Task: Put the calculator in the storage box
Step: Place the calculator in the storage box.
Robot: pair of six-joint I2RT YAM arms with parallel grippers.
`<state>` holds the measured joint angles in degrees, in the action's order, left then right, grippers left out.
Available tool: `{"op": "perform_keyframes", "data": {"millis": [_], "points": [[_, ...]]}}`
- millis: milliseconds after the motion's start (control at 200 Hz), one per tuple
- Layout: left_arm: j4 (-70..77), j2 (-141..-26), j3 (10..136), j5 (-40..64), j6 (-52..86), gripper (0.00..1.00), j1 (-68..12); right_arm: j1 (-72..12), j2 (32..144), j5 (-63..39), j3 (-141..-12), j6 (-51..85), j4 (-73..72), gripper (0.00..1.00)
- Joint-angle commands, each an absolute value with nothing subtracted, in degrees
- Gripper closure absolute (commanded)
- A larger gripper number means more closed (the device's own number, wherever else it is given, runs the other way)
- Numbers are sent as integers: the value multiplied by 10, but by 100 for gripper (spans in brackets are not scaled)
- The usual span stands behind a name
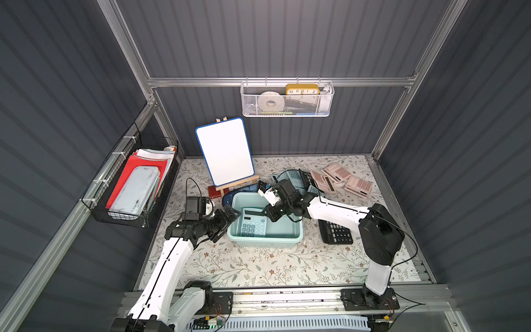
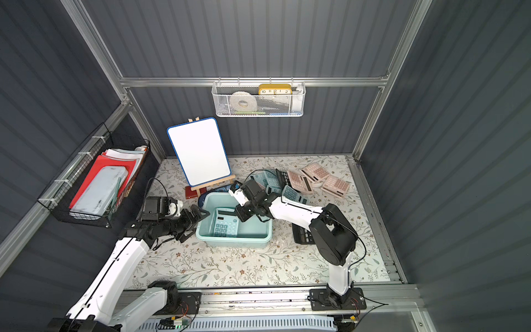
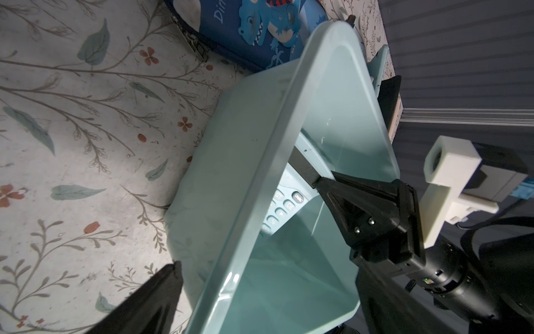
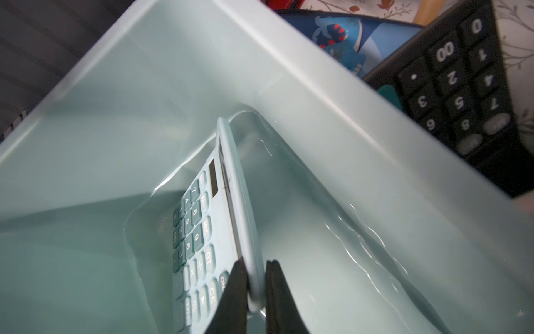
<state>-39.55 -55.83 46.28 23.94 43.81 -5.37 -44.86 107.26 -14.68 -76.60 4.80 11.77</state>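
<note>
The pale mint storage box [image 1: 265,243] [image 2: 233,243] sits mid-table. Inside it a teal calculator [image 1: 254,225] [image 2: 225,225] [image 4: 199,231] leans with its lower end on the box floor. My right gripper [image 1: 265,212] [image 2: 239,212] [image 4: 255,266] reaches in from the right and is shut on the calculator's top edge. My left gripper [image 1: 227,222] [image 2: 192,224] [image 3: 268,277] is open at the box's left end. One of its fingers is outside the wall and the other inside. The box rim [image 3: 277,162] and the calculator's keys [image 3: 284,202] show in the left wrist view.
Pink calculators [image 1: 344,178] and teal ones [image 1: 296,178] lie behind the box; a black calculator [image 1: 336,232] lies to its right. A whiteboard on an easel [image 1: 225,152], a blue dinosaur case [image 1: 244,191], a black wire basket [image 1: 135,184] and a white mesh basket [image 1: 287,99] surround the area.
</note>
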Motion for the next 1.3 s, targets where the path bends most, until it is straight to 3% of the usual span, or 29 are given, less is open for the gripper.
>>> {"op": "perform_keyframes", "data": {"millis": [0,360,625,986,1201,1296], "points": [[-386,-559,451,254,424,1,-54,-450,1081,-99,-757,87,113,95],[-370,-560,441,273,431,1,-54,-460,1095,-111,-747,107,104,89],[-368,-559,442,276,433,1,-55,-460,1092,-101,-763,99,136,70],[-378,-552,449,275,433,1,-55,-460,1064,-90,-801,97,191,56],[-401,-543,468,249,424,1,-55,-459,1024,-91,-824,100,231,41],[-418,-536,479,216,420,1,-55,-458,997,-79,-822,107,242,26]]}}
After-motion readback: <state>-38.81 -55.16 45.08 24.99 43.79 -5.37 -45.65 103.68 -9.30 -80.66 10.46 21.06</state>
